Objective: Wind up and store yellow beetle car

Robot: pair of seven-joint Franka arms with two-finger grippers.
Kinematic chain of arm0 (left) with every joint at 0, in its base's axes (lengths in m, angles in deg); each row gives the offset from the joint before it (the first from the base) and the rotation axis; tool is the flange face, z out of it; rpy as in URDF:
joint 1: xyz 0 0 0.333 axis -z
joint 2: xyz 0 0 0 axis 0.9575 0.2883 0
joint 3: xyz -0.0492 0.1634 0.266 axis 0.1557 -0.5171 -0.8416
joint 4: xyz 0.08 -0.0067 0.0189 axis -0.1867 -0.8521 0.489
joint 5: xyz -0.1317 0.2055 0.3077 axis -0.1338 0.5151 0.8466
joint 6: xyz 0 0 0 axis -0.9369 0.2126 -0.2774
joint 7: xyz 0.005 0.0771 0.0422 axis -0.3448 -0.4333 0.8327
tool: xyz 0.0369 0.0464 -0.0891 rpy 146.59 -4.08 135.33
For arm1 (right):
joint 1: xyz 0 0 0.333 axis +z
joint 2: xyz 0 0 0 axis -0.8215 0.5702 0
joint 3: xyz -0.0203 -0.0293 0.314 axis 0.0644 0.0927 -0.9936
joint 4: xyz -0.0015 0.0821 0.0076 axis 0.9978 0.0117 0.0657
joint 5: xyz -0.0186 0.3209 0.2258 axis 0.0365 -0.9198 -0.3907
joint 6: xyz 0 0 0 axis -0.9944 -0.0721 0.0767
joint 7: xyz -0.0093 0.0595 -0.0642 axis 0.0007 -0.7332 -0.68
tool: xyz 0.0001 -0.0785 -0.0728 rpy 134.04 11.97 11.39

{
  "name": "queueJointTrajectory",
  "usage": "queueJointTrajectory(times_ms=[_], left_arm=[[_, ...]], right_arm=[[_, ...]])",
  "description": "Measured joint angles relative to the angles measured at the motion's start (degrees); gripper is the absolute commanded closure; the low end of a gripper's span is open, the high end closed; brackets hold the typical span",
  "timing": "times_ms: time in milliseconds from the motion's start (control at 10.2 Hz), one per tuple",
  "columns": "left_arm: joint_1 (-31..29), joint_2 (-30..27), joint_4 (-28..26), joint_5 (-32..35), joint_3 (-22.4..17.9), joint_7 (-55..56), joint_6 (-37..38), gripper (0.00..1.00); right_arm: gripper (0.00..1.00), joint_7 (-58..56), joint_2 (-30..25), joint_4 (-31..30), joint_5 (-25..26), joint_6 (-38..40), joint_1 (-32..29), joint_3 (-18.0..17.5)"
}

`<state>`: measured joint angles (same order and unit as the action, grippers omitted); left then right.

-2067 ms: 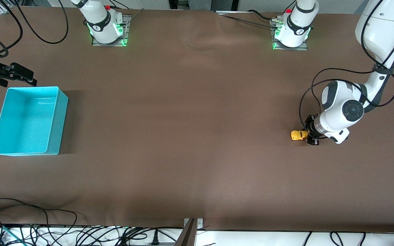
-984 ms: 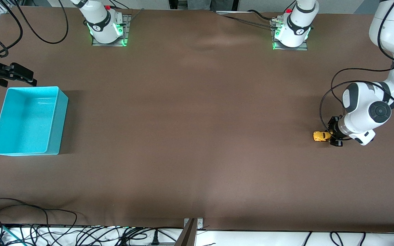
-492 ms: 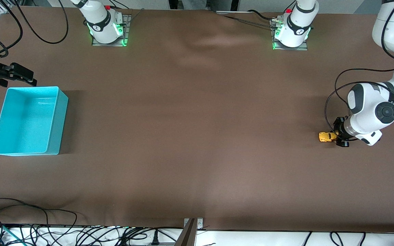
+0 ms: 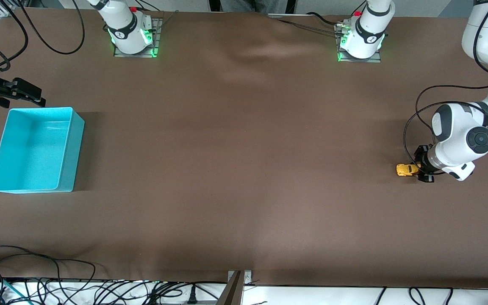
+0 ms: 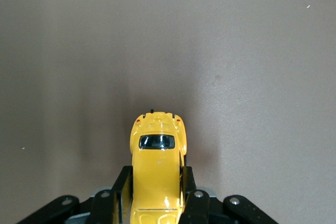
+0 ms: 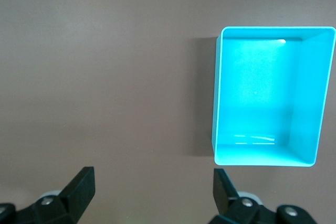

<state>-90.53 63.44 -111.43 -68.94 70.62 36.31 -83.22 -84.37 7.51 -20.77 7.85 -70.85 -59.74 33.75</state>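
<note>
The yellow beetle car (image 4: 406, 169) is tiny, with dark windows, and sits low at the table near the left arm's end. My left gripper (image 4: 418, 170) is shut on its rear half, its fingers pressing both sides. In the left wrist view the car (image 5: 157, 156) points away from the gripper (image 5: 156, 187). The turquoise bin (image 4: 32, 148) stands empty at the right arm's end. My right gripper (image 4: 32, 96) is open and empty, over the table beside the bin. The right wrist view shows its spread fingers (image 6: 81, 187) and the bin (image 6: 310, 98).
The brown table cover (image 4: 244, 148) has slight wrinkles near the arm bases. Cables (image 4: 36, 271) lie along the table edge nearest the front camera. A cable loops round the left arm's wrist (image 4: 413, 123).
My left gripper has moved toward the left arm's end of the table with the car in its grip, slowing in the last half second. The right arm has not moved.
</note>
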Motion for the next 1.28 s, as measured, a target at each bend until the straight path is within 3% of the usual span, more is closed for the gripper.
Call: queueJointTrajectory(times_ms=[1083,1181,1279], left_arm=[[0.0,0.2,0.4,0.0,0.0,-2.6,0.3,1.00],[0.0,0.2,0.4,0.0,0.0,-2.6,0.3,0.79],[0.0,0.2,0.4,0.0,0.0,-2.6,0.3,0.51]], right_arm=[[0.00,0.0,0.0,0.0,0.0,0.0,0.0,0.0],[0.00,0.0,0.0,0.0,0.0,0.0,0.0,0.0],[0.00,0.0,0.0,0.0,0.0,0.0,0.0,0.0]])
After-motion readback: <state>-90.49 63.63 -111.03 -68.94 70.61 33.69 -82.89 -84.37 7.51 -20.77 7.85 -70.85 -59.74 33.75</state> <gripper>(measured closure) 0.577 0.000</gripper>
